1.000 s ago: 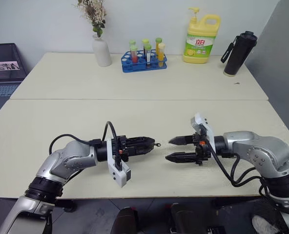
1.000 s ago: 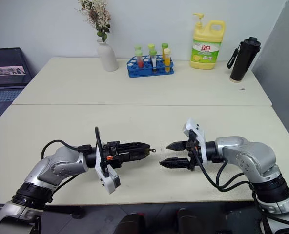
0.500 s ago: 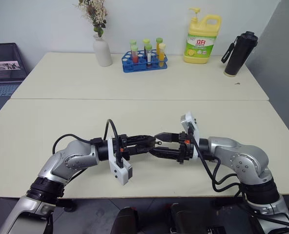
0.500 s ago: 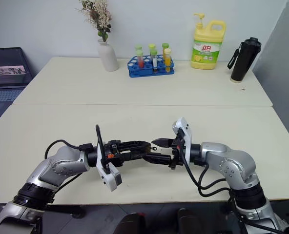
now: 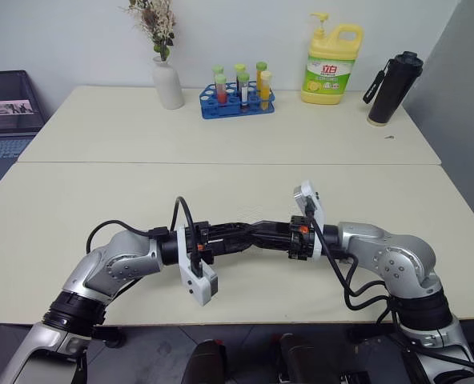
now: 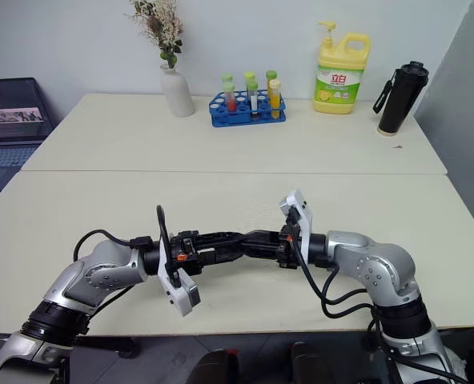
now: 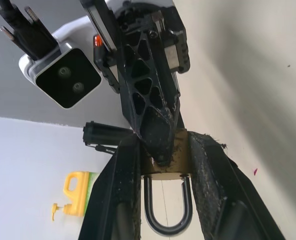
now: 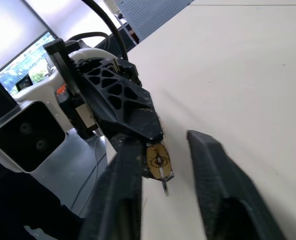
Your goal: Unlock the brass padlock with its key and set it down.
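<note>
Two grippers meet tip to tip well above the table (image 5: 221, 184). The left gripper (image 5: 247, 233) clamps the brass padlock (image 7: 180, 156) by the sides of its body, which steadies it and leaves the keyhole end free. The lock's long axis runs level along that gripper: the shackle points back toward the left wrist and the keyhole faces the right gripper (image 5: 263, 231). The key (image 8: 164, 182) sticks out of that end, in line for turning. The right gripper has not closed on it yet.

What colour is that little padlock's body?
Golden-yellow brass, clearest in the left wrist view.
</note>
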`<state>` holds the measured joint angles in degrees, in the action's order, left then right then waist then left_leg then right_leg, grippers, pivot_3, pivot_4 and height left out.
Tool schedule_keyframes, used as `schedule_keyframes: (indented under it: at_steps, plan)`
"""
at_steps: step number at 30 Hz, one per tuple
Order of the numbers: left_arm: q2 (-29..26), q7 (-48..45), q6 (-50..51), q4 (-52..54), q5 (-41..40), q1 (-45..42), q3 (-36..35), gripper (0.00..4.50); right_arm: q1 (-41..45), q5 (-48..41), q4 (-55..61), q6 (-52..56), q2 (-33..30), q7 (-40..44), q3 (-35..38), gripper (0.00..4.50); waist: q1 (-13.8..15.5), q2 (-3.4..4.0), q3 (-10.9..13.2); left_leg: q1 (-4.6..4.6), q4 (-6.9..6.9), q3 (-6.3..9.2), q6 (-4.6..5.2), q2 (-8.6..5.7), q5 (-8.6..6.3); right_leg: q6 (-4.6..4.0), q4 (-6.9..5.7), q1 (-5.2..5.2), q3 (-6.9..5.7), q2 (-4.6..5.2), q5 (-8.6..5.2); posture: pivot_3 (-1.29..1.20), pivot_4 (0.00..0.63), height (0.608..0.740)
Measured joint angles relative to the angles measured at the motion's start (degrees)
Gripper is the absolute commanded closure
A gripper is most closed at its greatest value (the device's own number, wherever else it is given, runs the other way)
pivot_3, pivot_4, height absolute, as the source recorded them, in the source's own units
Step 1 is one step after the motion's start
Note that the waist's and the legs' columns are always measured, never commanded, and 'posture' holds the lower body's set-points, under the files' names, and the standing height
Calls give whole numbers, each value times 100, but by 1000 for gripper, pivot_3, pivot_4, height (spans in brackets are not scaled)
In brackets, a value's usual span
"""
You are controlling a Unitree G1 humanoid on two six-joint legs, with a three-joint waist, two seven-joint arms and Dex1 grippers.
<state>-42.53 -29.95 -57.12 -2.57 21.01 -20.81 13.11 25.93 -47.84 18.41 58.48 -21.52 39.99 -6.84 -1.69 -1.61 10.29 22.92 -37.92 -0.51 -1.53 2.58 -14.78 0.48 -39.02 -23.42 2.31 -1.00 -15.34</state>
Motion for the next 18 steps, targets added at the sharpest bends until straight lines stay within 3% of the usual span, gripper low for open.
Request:
schedule_keyframes:
  at_steps: [13,18]
  plan:
    - [0,-89,161,42,-245,94,43,3528,77,-9,-13,96,-7,9,-1,4337,0,0,0,0,0,0,0,0,0,0,0,0,1,0,0,0,150,740]
    - [-21,-231,232,113,-530,186,87,1888,199,-28,-51,101,-34,95,8,4337,0,0,0,0,0,1,0,0,0,0,0,0,-1,0,0,0,150,740]
